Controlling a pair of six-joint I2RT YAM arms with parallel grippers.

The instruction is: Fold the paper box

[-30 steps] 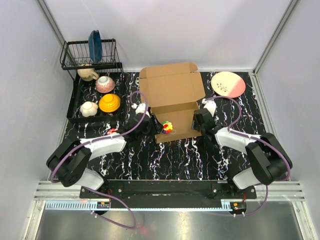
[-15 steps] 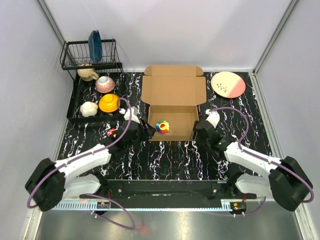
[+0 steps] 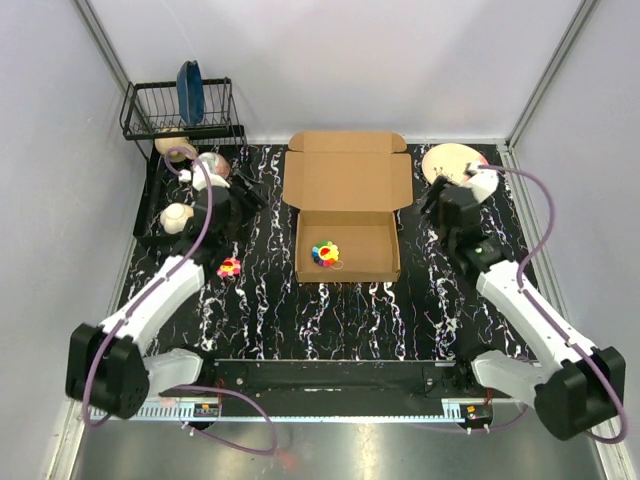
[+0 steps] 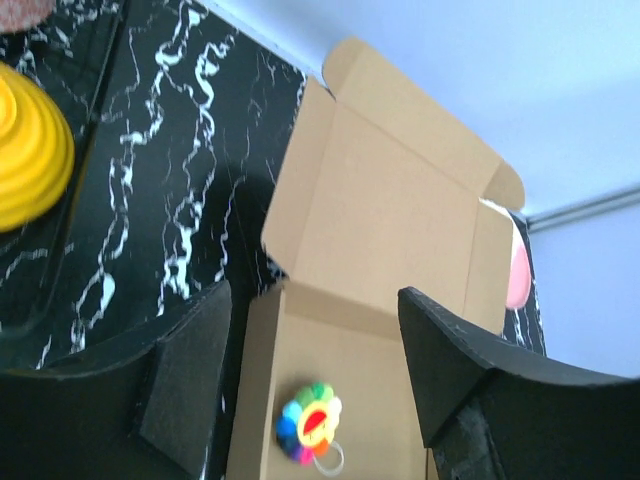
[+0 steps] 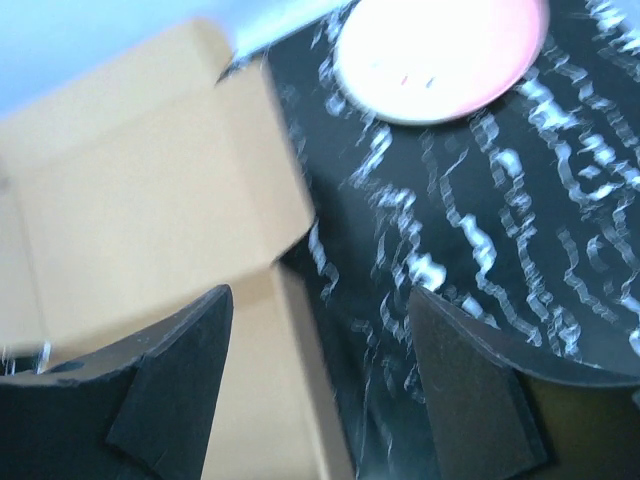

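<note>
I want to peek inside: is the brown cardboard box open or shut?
Open. The brown cardboard box has its lid folded back; a rainbow flower toy shows inside.

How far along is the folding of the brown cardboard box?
Done: the brown corrugated cardboard box has its tray walls up, with a multicoloured flower-shaped toy inside. In hand: nothing; the left gripper and right gripper are open and empty, beside it. Left: the lid is open behind the tray and needs closing.
</note>
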